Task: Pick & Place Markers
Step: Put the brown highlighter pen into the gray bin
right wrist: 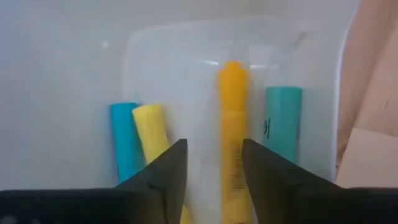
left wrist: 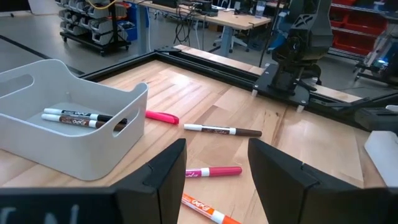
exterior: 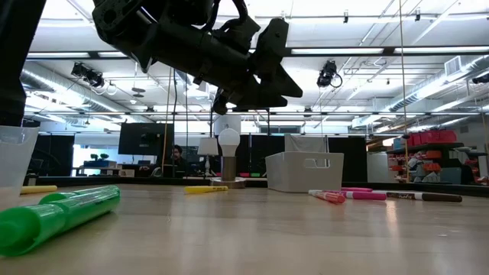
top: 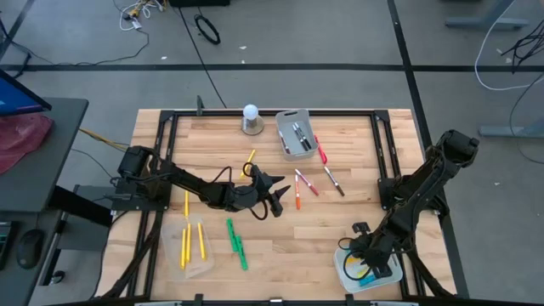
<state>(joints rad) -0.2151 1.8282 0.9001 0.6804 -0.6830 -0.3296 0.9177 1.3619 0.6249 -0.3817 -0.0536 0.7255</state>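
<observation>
- High view puts the left gripper (top: 274,197) over mid-table, fingers apart and holding nothing; in the low view it (exterior: 263,72) hangs clear above the wood.
- Left wrist view shows its two fingers (left wrist: 163,173) spread, with a pink marker (left wrist: 213,171) and an orange marker (left wrist: 206,210) on the table between and below them.
- Just right of that gripper lie the orange marker (top: 298,201), a pink marker (top: 307,184) and a dark marker (top: 333,181); a red marker (top: 321,153) lies by the grey bin (top: 295,133).
- Grey bin sits at the far middle and holds dark markers (left wrist: 78,117).
- Left of the gripper lie yellow markers (top: 192,240); two green markers lie nearer the front, and one yellow marker (top: 250,159) lies farther back.
- Right gripper (top: 361,252) is at the near right, over the clear tray (top: 394,274); its fingers (right wrist: 163,176) stand apart, gripping nothing.
- Inside the tray (right wrist: 155,56) lie an orange marker (right wrist: 233,137), a yellow marker (right wrist: 152,140) and two teal markers (right wrist: 124,140).
- White ball (top: 251,114) stands at the far edge.
</observation>
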